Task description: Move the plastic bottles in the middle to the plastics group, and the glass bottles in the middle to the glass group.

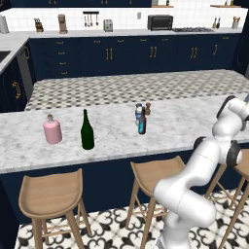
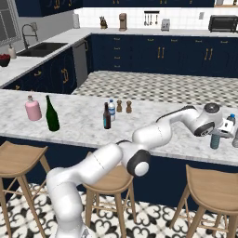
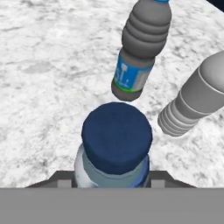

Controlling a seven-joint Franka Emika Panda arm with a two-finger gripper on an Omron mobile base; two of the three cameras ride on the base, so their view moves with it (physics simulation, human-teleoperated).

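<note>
Hand view: pincer (image 3: pixel 114 177) clamped on pale teal bottle (image 3: pixel 114 148), dark cap up, long axis vertical, on table (image 3: pixel 48 87) beside blue-labelled plastic bottle (image 3: pixel 138 52), also upright.

Glossy green glass bottle (image 1: pixel 87 131) on matt marble counter (image 1: pixel 185 121).

Glossy white rounded arm (image 2: pixel 93 172) with dark grey joints.

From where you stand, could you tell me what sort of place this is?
A home kitchen, rendered rather than real: navy cabinets along the back wall, a sink with faucet, a toaster oven, and wooden stools at a marble island counter.
</note>
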